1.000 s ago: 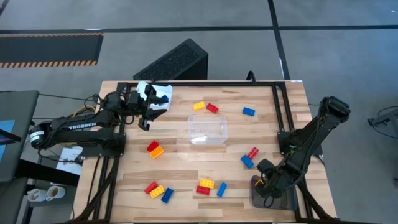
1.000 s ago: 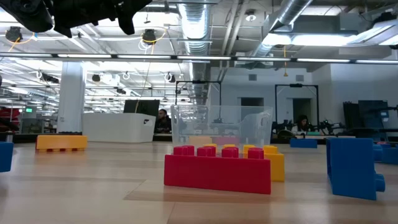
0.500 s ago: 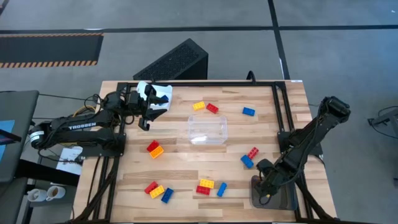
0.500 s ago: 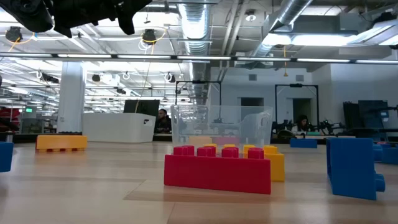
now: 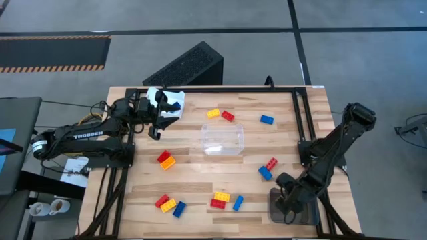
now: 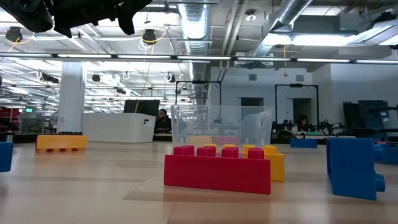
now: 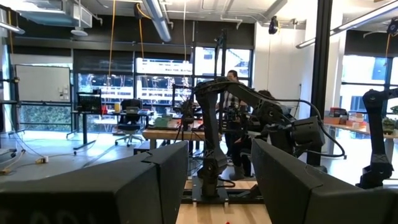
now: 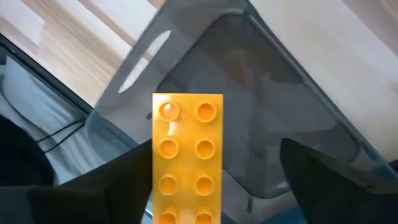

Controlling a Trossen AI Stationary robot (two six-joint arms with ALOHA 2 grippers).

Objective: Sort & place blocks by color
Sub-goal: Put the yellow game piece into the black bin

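Note:
My right gripper [image 5: 288, 205] stands open over the grey tray [image 5: 303, 212] at the table's near right corner, pointing steeply down. In its wrist view a yellow-orange block [image 8: 188, 155] is studs up well above the tray's floor [image 8: 267, 118], between the spread fingers and closer to one of them. My left gripper [image 5: 157, 119] hangs open and holding nothing beside the white tray [image 5: 172, 100] at the far left. Other red, blue and yellow blocks lie scattered on the wood, among them a red one [image 6: 217, 173] close to the low camera.
A clear tray [image 5: 223, 140] stands at the table's middle. Blocks lie in groups: far of it [image 5: 220, 115], to its left [image 5: 165, 159], to its right [image 5: 267, 168], and along the near edge [image 5: 170, 205] [image 5: 225, 200]. A black frame [image 5: 299, 120] runs along the table's far and right sides.

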